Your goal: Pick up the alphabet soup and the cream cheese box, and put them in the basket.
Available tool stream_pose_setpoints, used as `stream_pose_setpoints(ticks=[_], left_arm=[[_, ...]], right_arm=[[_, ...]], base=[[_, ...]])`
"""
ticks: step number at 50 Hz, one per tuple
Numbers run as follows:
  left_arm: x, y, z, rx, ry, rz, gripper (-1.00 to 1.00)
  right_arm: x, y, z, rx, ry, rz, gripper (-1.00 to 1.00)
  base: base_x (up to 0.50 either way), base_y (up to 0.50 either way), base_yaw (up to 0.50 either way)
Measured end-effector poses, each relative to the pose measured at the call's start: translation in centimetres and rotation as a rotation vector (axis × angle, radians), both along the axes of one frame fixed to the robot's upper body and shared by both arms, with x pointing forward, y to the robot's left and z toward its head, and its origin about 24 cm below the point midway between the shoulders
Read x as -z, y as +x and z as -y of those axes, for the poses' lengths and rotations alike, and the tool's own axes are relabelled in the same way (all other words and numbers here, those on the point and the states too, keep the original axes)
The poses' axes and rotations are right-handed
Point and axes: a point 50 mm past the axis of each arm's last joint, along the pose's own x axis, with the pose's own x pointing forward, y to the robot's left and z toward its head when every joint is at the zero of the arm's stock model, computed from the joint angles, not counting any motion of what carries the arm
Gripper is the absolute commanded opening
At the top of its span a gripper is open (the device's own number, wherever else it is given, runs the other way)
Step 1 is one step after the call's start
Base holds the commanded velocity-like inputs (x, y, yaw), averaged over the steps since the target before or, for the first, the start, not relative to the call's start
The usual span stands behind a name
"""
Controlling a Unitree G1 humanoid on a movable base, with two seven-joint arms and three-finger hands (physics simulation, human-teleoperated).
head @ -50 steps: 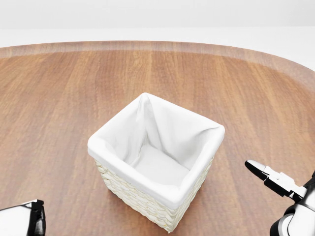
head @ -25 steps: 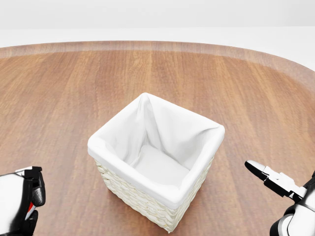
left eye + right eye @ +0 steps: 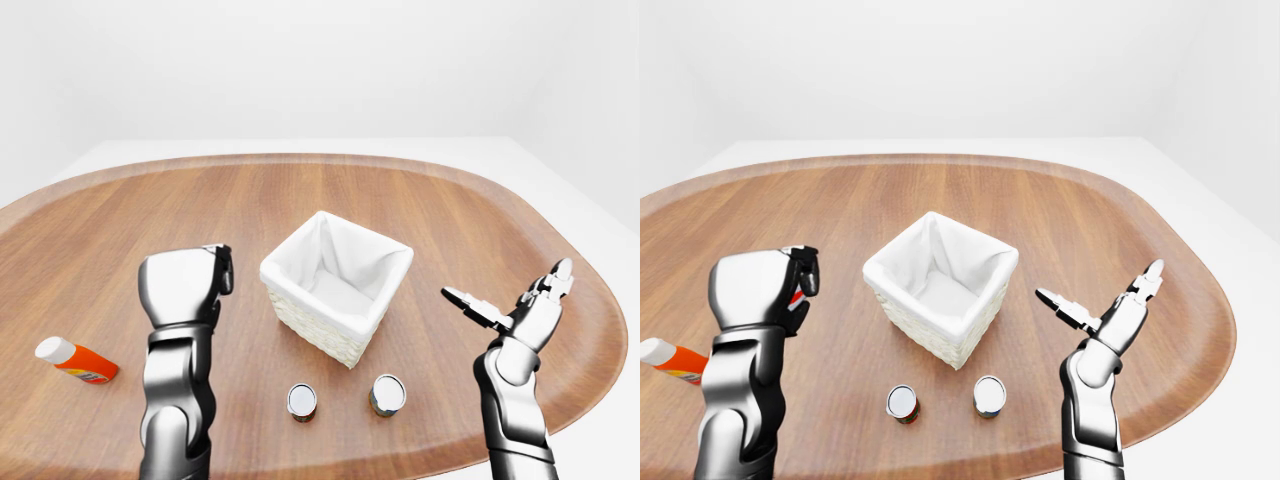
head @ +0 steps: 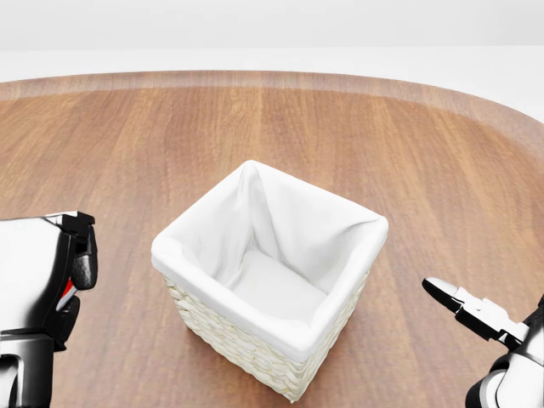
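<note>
The white-lined wicker basket (image 4: 270,340) stands empty at the middle of the round wooden table (image 3: 480,210). My left hand (image 3: 798,285) is raised to the left of the basket, fist shut on a small thing of which only a red sliver (image 4: 66,294) shows between the fingers; I cannot identify it. Two upright cans (image 3: 301,400) (image 3: 387,393) stand on the table below the basket in the left-eye view; their labels are too small to read. My right hand (image 3: 510,300) hovers to the right of the basket, open with fingers spread. No box is in sight.
An orange bottle with a white cap (image 3: 78,361) lies on its side at the far left of the table. The table's rim curves close along the bottom of both eye views.
In the head view my left hand has risen from the bottom left corner to beside the basket, still clenched. The right hand and the basket have not moved.
</note>
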Motion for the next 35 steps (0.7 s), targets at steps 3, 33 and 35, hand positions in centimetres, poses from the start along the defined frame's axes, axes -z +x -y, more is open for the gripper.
stream_pose_setpoints(ticks=[3, 33, 35], left_arm=[[-1.0, 0.2, 0.4, 0.009, 0.013, 0.007, -1.00], [-7.3, 2.5, 5.7, 0.155, 0.031, 0.054, -1.00], [-7.4, 2.7, 6.1, 0.168, 0.029, 0.055, -1.00]], right_arm=[[0.0, 0.0, 0.0, 0.000, 0.000, -0.001, 1.00], [-0.1, -0.1, -0.1, -0.004, -0.009, 0.010, 1.00], [-0.1, -0.1, -0.1, -0.005, -0.012, 0.011, 1.00]], base=[[0.00, 0.00, 0.00], [0.00, 0.00, 0.00], [0.00, 0.00, 0.00]])
